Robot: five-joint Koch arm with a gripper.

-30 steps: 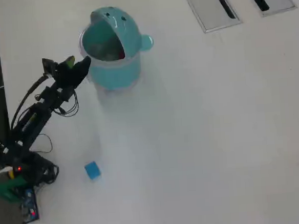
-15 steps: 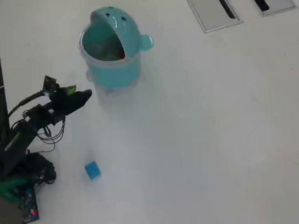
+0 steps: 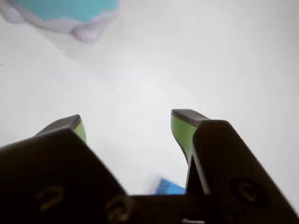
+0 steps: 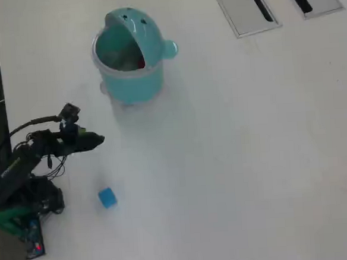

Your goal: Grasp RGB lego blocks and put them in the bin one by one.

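Hand (image 3: 128,123) empty, jaws half open. Blue block (image 4: 107,197) on table (image 4: 253,160) just below and behind the fingertips, bin (image 4: 126,56) well ahead. Risk: descending from here lands ahead of block, nudging or missing it.

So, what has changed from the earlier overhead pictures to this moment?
The gripper has drawn back from beside the bin and moved toward the bottom of the overhead view, nearer the blue block. The wrist view shows its jaws apart with nothing between them. The blue block, the bin and the grey panels stayed where they were.
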